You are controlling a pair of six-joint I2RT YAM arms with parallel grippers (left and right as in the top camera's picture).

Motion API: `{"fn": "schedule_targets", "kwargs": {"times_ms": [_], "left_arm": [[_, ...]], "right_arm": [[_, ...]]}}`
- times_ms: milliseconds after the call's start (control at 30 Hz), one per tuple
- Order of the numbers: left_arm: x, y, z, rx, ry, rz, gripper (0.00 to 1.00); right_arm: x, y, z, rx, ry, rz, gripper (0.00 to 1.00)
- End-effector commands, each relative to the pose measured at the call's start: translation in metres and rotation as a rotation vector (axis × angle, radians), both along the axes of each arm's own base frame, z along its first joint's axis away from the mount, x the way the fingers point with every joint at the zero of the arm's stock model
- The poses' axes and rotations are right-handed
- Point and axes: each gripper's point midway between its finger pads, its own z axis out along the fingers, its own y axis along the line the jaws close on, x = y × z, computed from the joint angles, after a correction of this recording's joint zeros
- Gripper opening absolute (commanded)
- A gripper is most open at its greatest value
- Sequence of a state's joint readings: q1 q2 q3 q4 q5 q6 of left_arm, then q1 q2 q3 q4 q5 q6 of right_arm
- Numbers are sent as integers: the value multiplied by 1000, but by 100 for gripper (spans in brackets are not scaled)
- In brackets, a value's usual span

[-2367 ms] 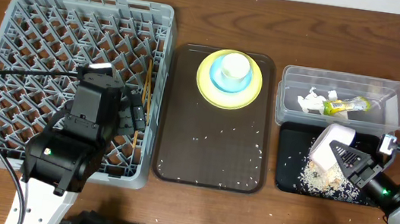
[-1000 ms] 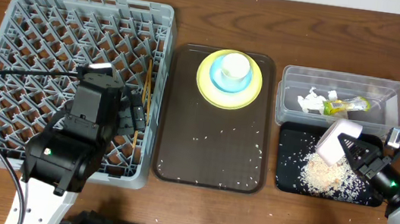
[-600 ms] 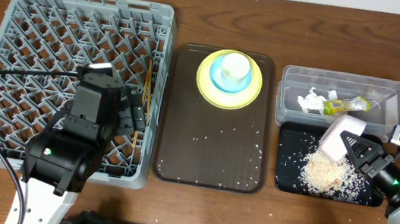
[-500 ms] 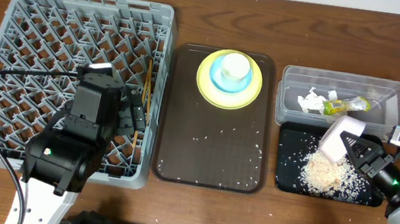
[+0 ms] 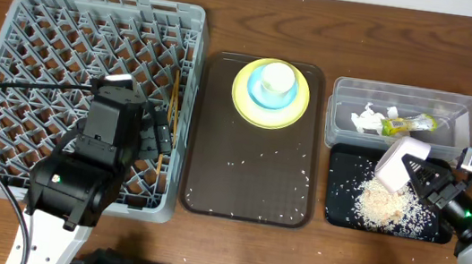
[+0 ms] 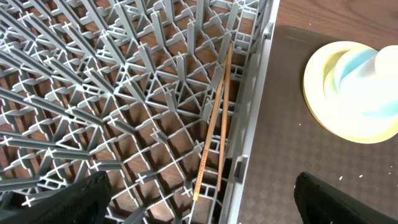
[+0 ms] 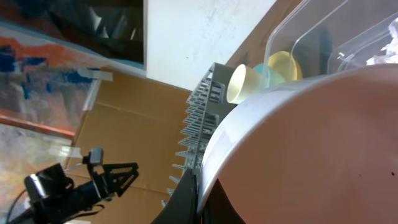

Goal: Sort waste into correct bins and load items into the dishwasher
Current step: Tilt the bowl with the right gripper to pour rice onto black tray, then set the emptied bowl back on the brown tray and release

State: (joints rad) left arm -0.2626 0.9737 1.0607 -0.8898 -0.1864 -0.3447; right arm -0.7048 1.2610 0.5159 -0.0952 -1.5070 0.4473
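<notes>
Above the shallow black rectangular tray [image 5: 345,159], the right gripper [image 5: 415,177] clamps a tilted white shallow bowl [image 5: 399,159]; well left of that tray, the left gripper [image 5: 156,137] gapes.

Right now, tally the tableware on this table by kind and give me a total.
Plates: 1, the yellow plate
Bowls: 2, the light blue bowl and the white bowl
Cups: 1, the white cup
Chopsticks: 2, the chopsticks lying in the rack
Total: 6
</notes>
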Motion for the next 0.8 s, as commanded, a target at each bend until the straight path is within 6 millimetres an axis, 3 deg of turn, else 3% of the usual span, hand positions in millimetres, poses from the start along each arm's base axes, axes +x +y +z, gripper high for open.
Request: {"fn": "schedule_targets", "kwargs": {"times_ms": [0, 133, 200, 400, 467, 600, 767], "left_arm": [[1, 2, 2, -4, -7, 15, 95], [1, 2, 2, -4, -7, 15, 95], [1, 2, 2, -4, -7, 14, 95], [1, 2, 2, -4, -7, 15, 95], [1, 2, 2, -4, -7, 14, 95], [1, 2, 2, -4, -7, 14, 95], [1, 2, 2, -4, -7, 14, 95]], "right_arm": [[-4, 4, 16, 45, -8, 35, 1], [-1, 13, 42, 22, -38, 73, 1], [1, 21, 66, -19, -91, 107, 1], [-2, 70, 163, -86, -358, 150, 1], [-4, 87, 178, -43, -395, 172, 1], [7, 116, 164, 2, -340, 217, 1], [21, 169, 102, -77, -188, 247, 1]]}}
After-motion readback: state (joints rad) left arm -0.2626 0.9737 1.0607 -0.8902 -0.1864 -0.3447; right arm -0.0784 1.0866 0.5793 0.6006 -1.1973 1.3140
